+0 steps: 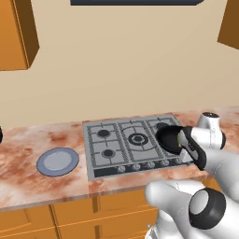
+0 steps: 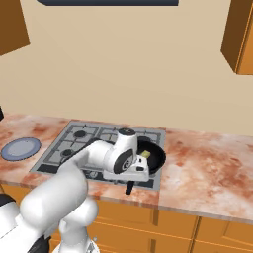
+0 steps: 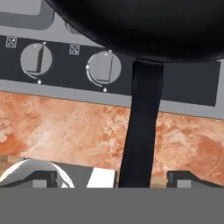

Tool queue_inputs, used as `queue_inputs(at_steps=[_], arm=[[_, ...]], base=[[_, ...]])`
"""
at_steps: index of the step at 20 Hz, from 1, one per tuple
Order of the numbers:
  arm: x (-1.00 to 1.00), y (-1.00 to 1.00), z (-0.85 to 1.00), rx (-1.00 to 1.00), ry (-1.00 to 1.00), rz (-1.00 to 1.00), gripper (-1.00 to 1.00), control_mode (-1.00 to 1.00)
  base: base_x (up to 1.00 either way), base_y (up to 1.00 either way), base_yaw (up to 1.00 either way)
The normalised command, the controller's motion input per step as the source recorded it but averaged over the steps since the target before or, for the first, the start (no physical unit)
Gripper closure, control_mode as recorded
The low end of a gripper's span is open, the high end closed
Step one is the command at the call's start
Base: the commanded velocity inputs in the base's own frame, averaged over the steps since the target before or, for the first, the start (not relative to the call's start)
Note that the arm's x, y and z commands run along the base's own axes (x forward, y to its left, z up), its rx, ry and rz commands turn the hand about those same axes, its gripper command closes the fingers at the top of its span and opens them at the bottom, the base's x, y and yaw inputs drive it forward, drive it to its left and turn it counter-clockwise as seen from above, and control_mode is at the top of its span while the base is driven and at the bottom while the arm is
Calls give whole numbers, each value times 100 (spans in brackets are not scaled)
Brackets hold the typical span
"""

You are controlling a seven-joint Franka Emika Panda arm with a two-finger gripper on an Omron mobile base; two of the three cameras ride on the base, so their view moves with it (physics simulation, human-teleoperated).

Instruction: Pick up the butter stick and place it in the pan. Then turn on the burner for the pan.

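The black pan (image 2: 154,154) sits on the stove's front right burner, and its dark handle (image 2: 129,187) sticks out over the counter's front edge. The pale-yellow butter stick (image 2: 145,154) lies inside the pan, partly behind my wrist. My hand hovers low over the stove's front strip, just left of the pan. In the hand view my gripper (image 3: 113,178) is open with its fingertips (image 3: 43,177) wide apart. The pan handle (image 3: 142,127) runs down between them, untouched. The pan (image 3: 144,26) spans the top, with two control knobs (image 3: 103,66) just left of the handle.
The grey gas stove (image 1: 112,140) is set into a reddish marble counter (image 2: 207,163), with a row of knobs (image 1: 136,166) along its front. A blue-grey plate (image 1: 58,161) lies left of the stove. Wooden cabinets hang at the upper corners.
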Motion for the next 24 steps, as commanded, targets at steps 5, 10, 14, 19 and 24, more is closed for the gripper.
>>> queue_inputs(at_steps=[5, 10, 14, 19, 24], arm=[[16, -9, 0, 0, 0, 7, -100, -100], [21, -7, -8, 0, 0, 3, -100, -100], [-6, -17, -20, 0, 0, 0, -100, -100], [-2, 1, -17, 0, 4, 0, 100, -100], [0, -3, -1, 0, 0, 0, 100, -100]], base=[[0, 0, 0], [0, 0, 0], [0, 0, 0], [0, 0, 0], [0, 0, 0]])
